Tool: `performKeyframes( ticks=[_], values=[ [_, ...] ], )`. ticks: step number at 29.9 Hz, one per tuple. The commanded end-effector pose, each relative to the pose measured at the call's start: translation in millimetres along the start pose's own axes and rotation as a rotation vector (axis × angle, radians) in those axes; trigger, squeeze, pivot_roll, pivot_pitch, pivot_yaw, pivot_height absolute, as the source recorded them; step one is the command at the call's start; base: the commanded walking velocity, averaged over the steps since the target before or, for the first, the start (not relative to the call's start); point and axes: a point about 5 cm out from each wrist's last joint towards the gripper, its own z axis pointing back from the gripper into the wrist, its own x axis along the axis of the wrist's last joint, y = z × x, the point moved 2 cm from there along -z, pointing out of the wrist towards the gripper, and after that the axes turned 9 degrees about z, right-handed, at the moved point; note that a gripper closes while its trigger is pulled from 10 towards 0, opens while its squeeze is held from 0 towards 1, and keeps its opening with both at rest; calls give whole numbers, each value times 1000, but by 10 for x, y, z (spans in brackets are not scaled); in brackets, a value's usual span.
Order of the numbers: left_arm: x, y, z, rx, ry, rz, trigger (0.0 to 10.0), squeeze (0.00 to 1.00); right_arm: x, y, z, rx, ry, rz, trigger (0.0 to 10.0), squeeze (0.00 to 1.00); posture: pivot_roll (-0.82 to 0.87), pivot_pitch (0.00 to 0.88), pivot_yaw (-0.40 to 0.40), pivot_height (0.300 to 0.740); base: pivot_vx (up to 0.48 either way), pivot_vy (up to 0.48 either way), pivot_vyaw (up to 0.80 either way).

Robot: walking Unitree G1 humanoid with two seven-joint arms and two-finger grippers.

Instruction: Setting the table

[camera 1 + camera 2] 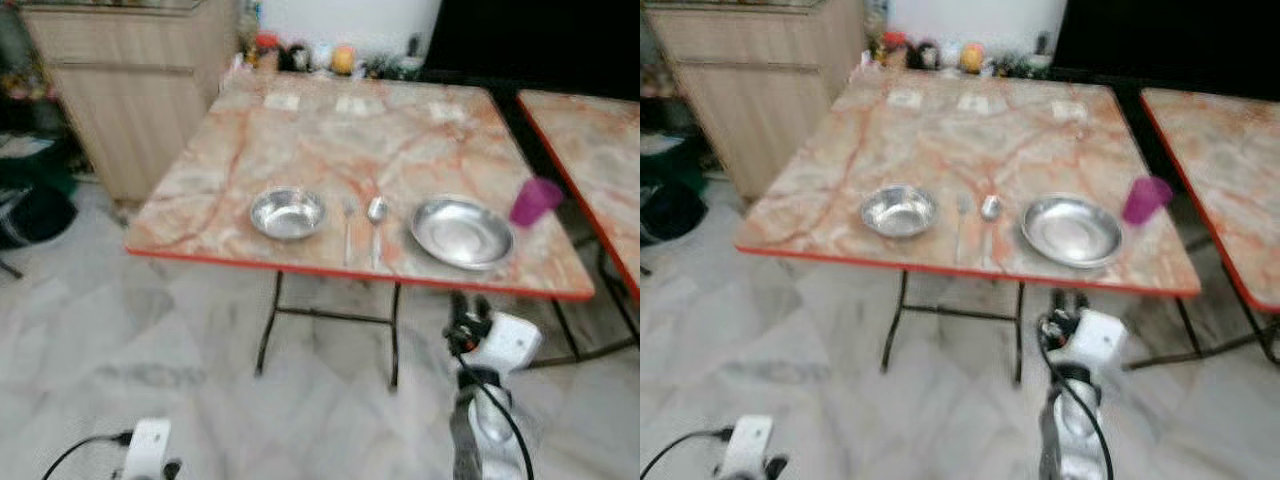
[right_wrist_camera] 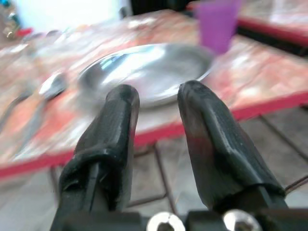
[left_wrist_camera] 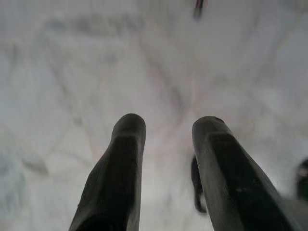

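the steel plate (image 1: 462, 232) lies near the front edge of the marble-patterned folding table (image 1: 400, 140), toward its right end. it looks thin, stiff and light, with a smooth polished face that would likely slip between two narrow fingers; the raised rim at its 6 o'clock side, nearest the robot, is probably the best place to pinch. the purple cup (image 1: 535, 201) stands upright just beyond the plate at about 2 o'clock, near the table's right edge; it looks like light plastic, easy to tip. at the plate's 9 o'clock lie a spoon (image 1: 376, 220) and, beside it, a fork (image 1: 348, 228), both pointing away from the robot, slim and flat on the top, so hard to get under. further toward 9 o'clock sits a small steel bowl (image 1: 287, 213), with a deeper wall that offers a firmer hold.

the right gripper (image 1: 467, 318) hovers a little above table height in front of the table edge, at the plate's 6 o'clock, fingers parted and empty; in the right wrist view it aims at the plate over the red table trim. the left gripper (image 3: 166, 173) hangs idle over the floor, fingers apart, holding nothing.

the table top is hard and glossy on thin metal legs. a second table (image 1: 590, 140) of the same pattern stands at 3 o'clock, a wooden cabinet (image 1: 130, 80) at 10 o'clock, and the floor (image 1: 120, 340) is pale marble tile.
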Motion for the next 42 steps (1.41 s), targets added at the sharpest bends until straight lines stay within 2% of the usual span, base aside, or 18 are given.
performKeyframes(
  ticks=[1, 3, 4, 6, 7, 16, 21, 22, 23, 32, 33, 38, 41, 42],
  values=[
    [-44, -139, -6, -35, 13, -1, 10000, 0, -19, -69, 33, -21, 9, -8, 10000, 1000, 126, 0, -65, 740, 401, 0, 0],
    [-40, -141, -7, -36, 12, -1, 10000, 0, -10, -62, 32, -18, 5, -8, 10000, 1000, 127, 0, -66, 740, 399, 0, 0],
    [-37, -144, -8, -36, 11, 0, 10000, 0, -8, -71, 31, -27, 8, 8, 10000, 847, 127, 0, -66, 740, 401, 0, 0],
    [-36, -146, -8, -36, 10, 0, 10000, 0, -8, -74, 30, -29, 9, 11, 10000, 847, 127, 0, -66, 740, 401, 0, 0],
    [-34, -150, -9, -37, 10, 0, 10000, 0, -4, -78, 27, -31, 9, 10, 10000, 0, 129, 3, -67, 740, 401, 0, 0],
    [-18, -171, -14, -39, 5, 15, 10000, 0, 89, -82, -22, -34, -16, 3, 10000, 0, 129, 8, -69, 740, 371, 0, 0],
    [-16, -165, -14, -37, 2, 10, 10000, 0, 171, -103, -28, -47, -48, -11, 10000, 0, 129, 8, -69, 740, 0, 0, 0],
    [-16, -164, -13, -37, 2, 10, 10000, 0, 185, -107, -27, -50, -53, -13, 10000, 51, 129, 8, -69, 740, 0, 0, 0],
    [-16, -162, -13, -36, 1, 10, 10000, 0, 229, -131, -16, -68, -71, -20, 10000, 1000, 126, 14, -65, 740, 0, 0, 0],
    [-12, -153, -12, -35, -1, 4, 10000, 0, 387, -253, 92, -111, -112, -13, 10000, 988, 119, 20, -60, 740, 0, 0, 0],
    [-12, -152, -13, -34, -1, 2, 10000, 0, 393, -268, 124, -111, -110, -4, 10000, 0, 119, 20, -60, 740, 0, 0, 0],
    [-7, -151, -14, -35, -1, 0, 10000, 0, 391, -319, 198, -133, -88, -17, 10000, 0, 117, 25, -61, 740, 0, 0, 0],
    [-1, -150, -15, -34, -2, -2, 10000, 0, 357, -390, 282, -180, -35, -82, 10000, 0, 116, 29, -61, 740, 0, 0, 0],
    [0, -150, -15, -34, -2, -2, 10000, 0, 306, -392, 307, -174, 13, -117, 10000, 0, 116, 29, -61, 740, 0, 0, 0]
  ],
)
